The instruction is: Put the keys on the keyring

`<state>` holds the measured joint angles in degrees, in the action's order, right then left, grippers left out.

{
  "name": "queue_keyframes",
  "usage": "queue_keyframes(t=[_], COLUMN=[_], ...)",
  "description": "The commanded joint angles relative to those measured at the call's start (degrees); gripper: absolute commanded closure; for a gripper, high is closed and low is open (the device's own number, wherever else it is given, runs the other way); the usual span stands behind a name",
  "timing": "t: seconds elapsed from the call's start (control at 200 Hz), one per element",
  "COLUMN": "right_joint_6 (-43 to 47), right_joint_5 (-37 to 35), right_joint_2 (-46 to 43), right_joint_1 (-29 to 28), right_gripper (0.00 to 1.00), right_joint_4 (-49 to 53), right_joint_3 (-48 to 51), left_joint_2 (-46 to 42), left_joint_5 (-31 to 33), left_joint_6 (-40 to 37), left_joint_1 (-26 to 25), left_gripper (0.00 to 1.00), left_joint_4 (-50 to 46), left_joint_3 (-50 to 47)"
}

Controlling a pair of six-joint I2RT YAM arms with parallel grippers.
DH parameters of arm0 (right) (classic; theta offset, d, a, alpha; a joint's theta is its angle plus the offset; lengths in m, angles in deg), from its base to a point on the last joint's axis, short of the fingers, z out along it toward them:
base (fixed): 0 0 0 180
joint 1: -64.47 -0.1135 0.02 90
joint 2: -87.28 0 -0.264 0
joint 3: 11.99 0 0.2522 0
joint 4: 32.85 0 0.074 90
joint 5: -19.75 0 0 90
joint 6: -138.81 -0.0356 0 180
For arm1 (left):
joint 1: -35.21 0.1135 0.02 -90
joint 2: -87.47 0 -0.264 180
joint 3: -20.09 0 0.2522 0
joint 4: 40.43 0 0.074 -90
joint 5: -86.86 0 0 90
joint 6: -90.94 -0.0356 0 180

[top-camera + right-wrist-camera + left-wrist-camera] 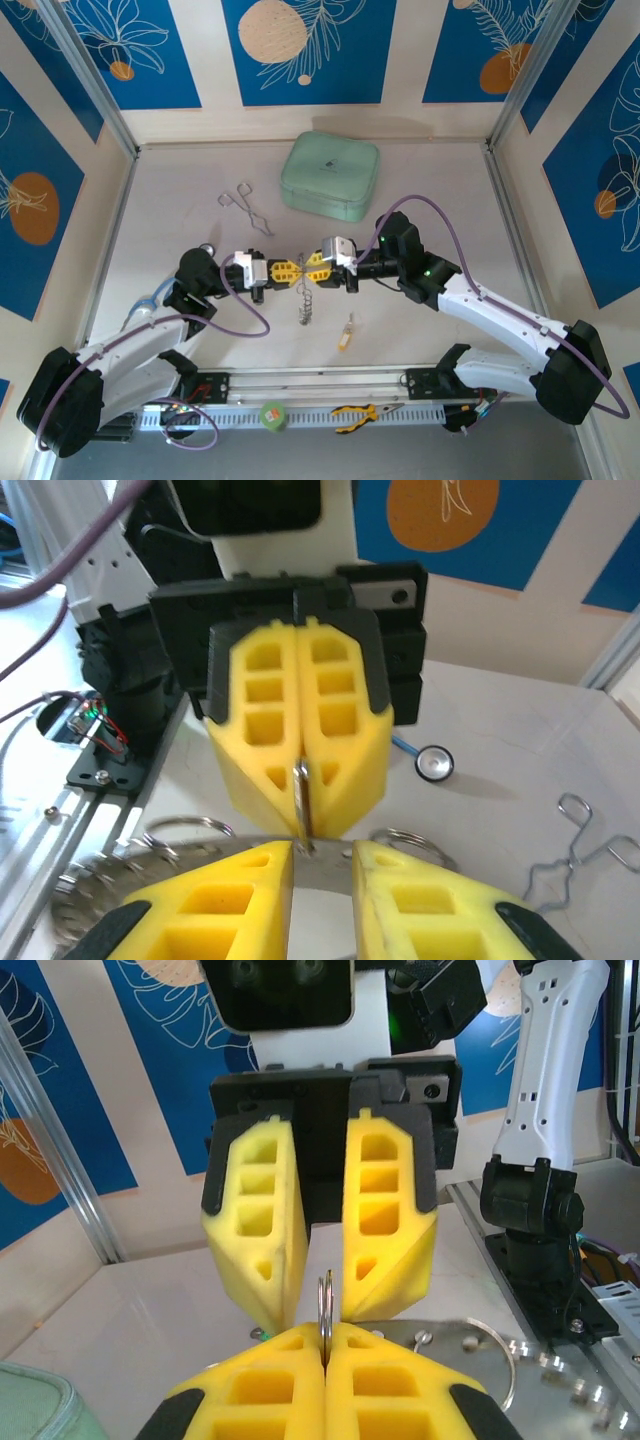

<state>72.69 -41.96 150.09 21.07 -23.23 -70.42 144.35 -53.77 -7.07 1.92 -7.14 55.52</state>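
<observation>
My two grippers meet tip to tip over the middle of the table. The left gripper (293, 270) (326, 1334) is shut on one small split loop (325, 1305) (300, 788) of the keyring (305, 303), which hangs below it. Part of the ring's silver band and its loops shows behind the fingers (490, 1348) (95, 885). The right gripper (309, 268) (320, 850) stands open with a narrow gap, its fingertips on either side of that loop's upper edge, touching nothing that I can see. One yellow-headed key (345, 336) lies on the table just right of the hanging ring.
A mint-green case (330, 176) sits at the back centre, silver forceps (245, 208) (585, 845) to its left. A stethoscope head (435, 764) lies behind the left arm. Yellow-handled pliers (358, 412) and a green round object (272, 416) rest on the front rail.
</observation>
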Motion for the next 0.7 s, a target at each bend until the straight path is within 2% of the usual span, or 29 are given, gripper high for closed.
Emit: queue_keyframes(t=[0.0, 0.17, 0.475, 0.555, 0.61, 0.62, 0.66, 0.695], right_joint_6=[-0.3, -0.3, 0.4, 0.9, 1.7, 1.8, 2.7, 3.8], right_joint_5=[4.9, 5.1, 2.5, 2.4, 1.6, 1.3, 0.0, -1.4], right_joint_2=[-0.2, 0.4, 3.3, 3.7, 3.7, 3.6, 3.4, 3.1], right_joint_1=[-0.1, -0.3, -0.8, -0.9, -0.9, -1.0, -1.0, -1.1], right_gripper=[0.77, 0.79, 0.92, 1.00, 1.00, 1.00, 1.00, 1.00], right_joint_4=[-1.5, -1.5, -1.1, 0.0, 1.5, 1.7, 3.1, 4.5], right_joint_3=[-1.5, -1.7, -3.5, -4.2, -4.8, -4.9, -5.2, -5.6], left_joint_2=[0.0, 0.1, 0.2, 0.3, 0.3, 0.3, 0.0, -0.5], left_joint_5=[-1.1, -1.1, -2.4, -2.4, -1.9, -1.6, -0.5, 0.3], left_joint_6=[-1.3, -1.4, -0.1, 0.2, 0.1, 0.0, -0.1, -0.8], left_joint_1=[-0.4, -0.4, -0.4, -0.3, -0.4, -0.4, -0.4, -0.4], left_gripper=[1.00, 1.00, 1.00, 1.00, 1.00, 0.99, 0.83, 0.78], left_joint_4=[1.2, 1.3, 2.8, 3.0, 2.8, 2.8, 2.0, 0.4], left_joint_3=[1.0, 1.0, 1.0, 0.9, 0.9, 0.9, 0.8, 0.7])
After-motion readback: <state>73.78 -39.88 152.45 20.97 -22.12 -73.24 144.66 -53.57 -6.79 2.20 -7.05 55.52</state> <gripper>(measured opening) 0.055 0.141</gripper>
